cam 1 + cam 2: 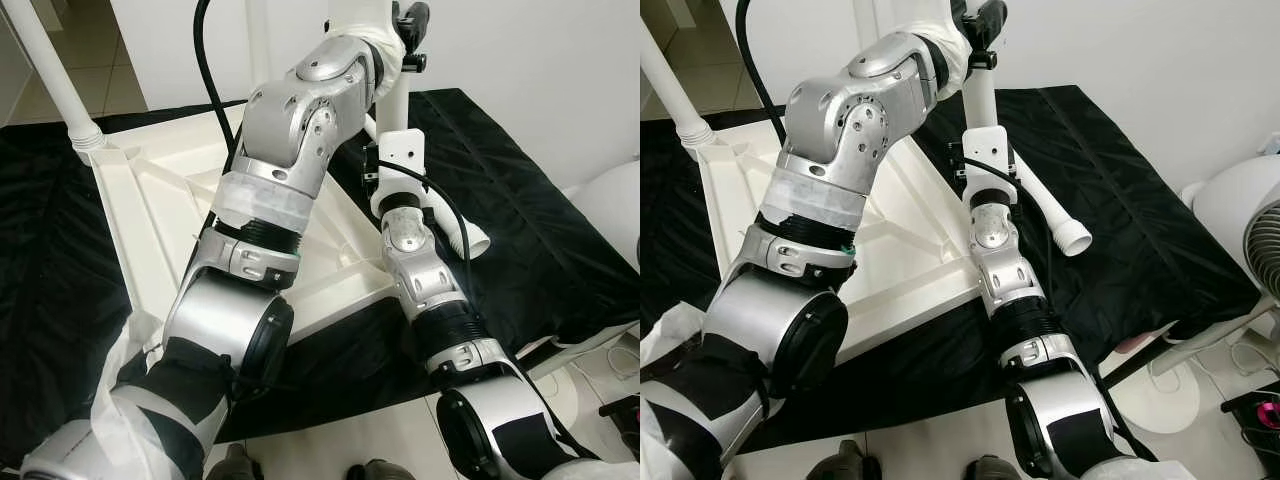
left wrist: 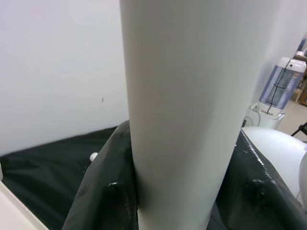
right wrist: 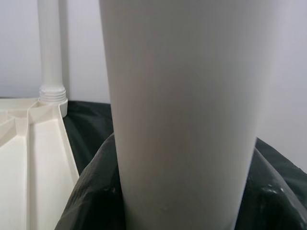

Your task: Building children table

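The white children's tabletop (image 1: pixel 150 200) lies upside down on a black cloth (image 1: pixel 530 230). One white leg (image 1: pixel 50 70) stands screwed into its far left corner. A second white leg (image 1: pixel 980 95) stands upright at the far right corner. My left gripper (image 1: pixel 405 40) is shut on a third leg high up, to the right of the tabletop, and the leg (image 2: pixel 182 120) passes between its black fingers (image 2: pixel 98 191). My right gripper (image 1: pixel 375 165) is shut on the same leg lower down, near the tabletop, with the leg (image 3: pixel 187 105) between its fingers (image 3: pixel 91 196).
A loose white leg (image 1: pixel 1055 220) lies on the cloth just right of my right arm. A white fan (image 1: pixel 1250 230) stands at the right edge, beyond the cloth. A white wall runs behind. A white appliance (image 2: pixel 280 86) stands by the wall.
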You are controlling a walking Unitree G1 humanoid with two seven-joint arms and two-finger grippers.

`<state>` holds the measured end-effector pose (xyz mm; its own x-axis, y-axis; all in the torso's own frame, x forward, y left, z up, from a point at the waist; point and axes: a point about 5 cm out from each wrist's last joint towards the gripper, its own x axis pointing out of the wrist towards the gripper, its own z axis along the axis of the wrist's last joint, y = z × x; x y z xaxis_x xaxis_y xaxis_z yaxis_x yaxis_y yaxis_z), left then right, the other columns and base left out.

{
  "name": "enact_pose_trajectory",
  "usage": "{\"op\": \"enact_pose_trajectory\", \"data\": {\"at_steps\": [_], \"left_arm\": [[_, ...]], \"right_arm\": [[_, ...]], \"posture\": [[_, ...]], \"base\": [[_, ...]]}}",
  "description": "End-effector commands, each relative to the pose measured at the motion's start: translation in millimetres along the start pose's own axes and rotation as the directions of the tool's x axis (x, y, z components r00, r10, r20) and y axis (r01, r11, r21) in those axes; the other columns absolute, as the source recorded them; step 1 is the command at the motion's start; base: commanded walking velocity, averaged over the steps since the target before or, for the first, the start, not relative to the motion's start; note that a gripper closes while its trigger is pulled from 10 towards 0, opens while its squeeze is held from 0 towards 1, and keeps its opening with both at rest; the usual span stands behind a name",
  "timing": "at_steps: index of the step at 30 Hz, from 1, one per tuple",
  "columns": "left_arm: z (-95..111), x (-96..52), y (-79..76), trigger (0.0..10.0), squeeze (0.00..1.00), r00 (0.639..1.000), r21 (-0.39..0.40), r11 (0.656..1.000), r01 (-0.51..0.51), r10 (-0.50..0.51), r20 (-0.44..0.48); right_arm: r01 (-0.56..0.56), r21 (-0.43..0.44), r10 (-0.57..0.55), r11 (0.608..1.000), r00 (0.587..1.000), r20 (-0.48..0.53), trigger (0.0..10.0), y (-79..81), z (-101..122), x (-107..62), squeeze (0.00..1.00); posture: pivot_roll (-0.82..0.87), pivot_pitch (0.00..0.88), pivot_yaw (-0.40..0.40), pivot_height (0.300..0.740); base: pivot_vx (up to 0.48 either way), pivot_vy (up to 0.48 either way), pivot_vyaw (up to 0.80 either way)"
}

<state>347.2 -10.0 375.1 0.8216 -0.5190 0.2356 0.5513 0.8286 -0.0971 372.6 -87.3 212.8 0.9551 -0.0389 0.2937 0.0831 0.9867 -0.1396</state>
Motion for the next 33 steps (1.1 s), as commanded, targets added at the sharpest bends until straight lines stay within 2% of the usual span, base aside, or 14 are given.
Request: {"op": "enact_pose_trajectory", "data": {"at_steps": [1, 2, 4, 10, 11, 14, 15, 16, 20, 30, 33], "left_arm": [[11.4, 1.1, -2.0, 10.0, 0.18, 0.999, 0.064, 0.998, 0.008, -0.01, 0.036], [13.0, 1.6, -4.0, 10.0, 1.0, 0.999, 0.056, 0.998, 0.02, -0.022, 0.047], [14.0, 1.9, -6.2, 10.0, 1.0, 0.998, 0.043, 0.999, 0.032, -0.034, 0.052], [17.1, 1.8, -8.7, 10.0, 1.0, 0.997, 0.076, 0.996, 0.037, -0.042, 0.06], [19.4, 2.1, -10.9, 10.0, 0.0, 0.996, 0.083, 0.995, 0.053, -0.059, 0.074], [22.2, 3.0, -17.0, 10.0, 0.0, 0.991, 0.067, 0.993, 0.096, -0.102, 0.09], [23.7, 3.6, -24.6, 10.0, 0.0, 0.985, 0.048, 0.989, 0.137, -0.141, 0.098], [23.7, 3.6, -24.6, 10.0, 0.0, 0.985, 0.048, 0.989, 0.137, -0.141, 0.098], [22.3, 4.5, -41.3, 10.0, 0.0, 0.969, -0.005, 0.974, 0.228, -0.227, 0.095], [13.3, 5.3, -45.5, 10.0, 0.0, 0.971, -0.055, 0.97, 0.235, -0.232, 0.061], [5.0, 5.8, -43.0, 10.0, 0.0, 0.978, -0.049, 0.977, 0.209, -0.208, 0.022]], "right_arm": [[0.026, 0.012, -0.026, 1.0, 1.0, -0.009, 10.0, -4.0, -1.7, 2.0, 0.0], [0.027, 0.017, -0.027, 0.999, 1.0, -0.013, 10.0, -4.1, -2.0, 2.1, 0.0], [0.027, 0.02, -0.027, 0.999, 1.0, -0.016, 10.0, -4.2, -2.5, 1.9, 0.0], [0.024, 0.031, -0.023, 0.999, 0.999, -0.032, 10.0, -3.9, -6.6, 1.2, 0.0], [0.026, 0.037, -0.024, 0.999, 0.999, -0.036, 10.0, -3.8, -7.5, 1.0, 0.0], [0.029, 0.042, -0.028, 0.999, 0.999, -0.038, 10.0, -4.3, -8.2, 1.0, 0.0], [0.036, 0.045, -0.034, 0.998, 0.999, -0.043, 10.0, -6.2, -9.3, 0.8, 0.0], [0.036, 0.045, -0.034, 0.998, 0.999, -0.043, 10.0, -6.2, -9.3, 0.8, 0.0], [0.064, 0.054, -0.061, 0.996, 0.997, -0.055, 10.0, -13.3, -12.4, 0.1, 0.0], [0.094, 0.068, -0.09, 0.993, 0.994, -0.068, 10.0, -23.4, -15.4, -1.7, 0.0], [0.135, 0.068, -0.13, 0.988, 0.988, -0.085, 10.0, -40.4, -22.5, -7.6, 0.0]], "posture": [[-0.07, 0.0, -0.006, 0.74], [-0.07, 0.0, -0.006, 0.74], [-0.07, 0.003, -0.007, 0.74], [-0.07, 0.005, -0.008, 0.74], [-0.07, 0.004, -0.006, 0.74], [-0.07, 0.004, -0.001, 0.74], [-0.08, 0.004, 0.004, 0.74], [-0.08, 0.004, 0.004, 0.74], [-0.08, 0.008, 0.01, 0.74], [-0.08, 0.011, 0.01, 0.74], [-0.07, 0.011, 0.001, 0.74]], "base": [[0.0, 0.0, 0.0], [0.0, 0.0, 0.0], [0.0, 0.0, 0.0], [0.0, 0.0, 0.0], [0.0, 0.0, 0.0], [0.0, 0.0, 0.0], [0.0, 0.0, 0.0], [0.0, 0.0, 0.0], [0.0, 0.0, 0.0], [0.0, 0.0, 0.0], [0.0, 0.0, 0.0]]}}
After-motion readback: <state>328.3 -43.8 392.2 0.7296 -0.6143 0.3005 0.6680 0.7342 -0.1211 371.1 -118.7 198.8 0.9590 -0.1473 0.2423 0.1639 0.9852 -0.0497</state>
